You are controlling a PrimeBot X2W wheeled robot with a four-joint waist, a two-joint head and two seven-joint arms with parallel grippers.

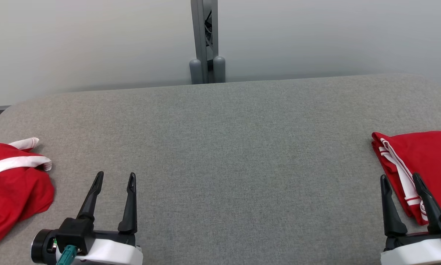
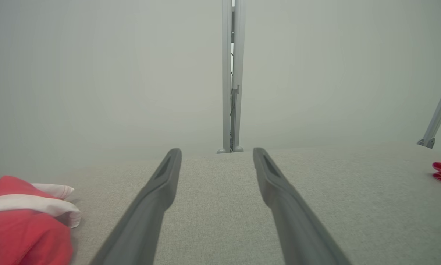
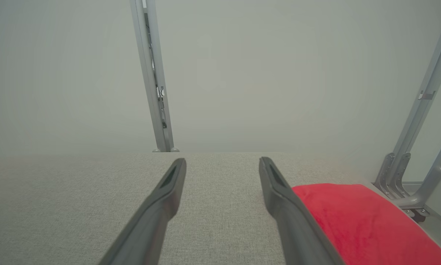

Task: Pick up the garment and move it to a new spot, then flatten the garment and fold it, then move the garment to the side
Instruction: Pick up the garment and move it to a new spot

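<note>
Broad table (image 1: pixel 220 121) with rounded far corners, wrapped in grey cloth of a fine, matte, even weave. At its far edge, upright against a plain pale wall, a slim grey metal post (image 1: pixel 205 36) with two rounded feet. At the table's left near edge, a crumpled garment (image 1: pixel 14 191): soft red fabric in a loose rumpled heap, crossed by a broad white band, with a white ribbed cuff poking out on its far side. At the right near edge, well apart from it, a folded garment (image 1: pixel 426 158): the same red, lying flat in neat layers, with thin white stripes along its left border. Left tool (image 1: pixel 116 176) spread wide, two long dark tapered fingers with slotted tips; holds nothing, touches nothing, with bare grey cloth between and under the fingers, near the crumpled garment's right side yet apart from it. Right tool (image 1: pixel 399 177) likewise spread wide and empty, its left finger over bare cloth, its right finger crossing the folded garment's striped near edge as seen from the head; that finger hangs well above the fabric, not touching it. Both arms low at the near side, white wrist shells at the bottom of the head view, fingers pointing toward the far wall. Left wrist turned slightly, showing a black round housing and a teal plug.
</note>
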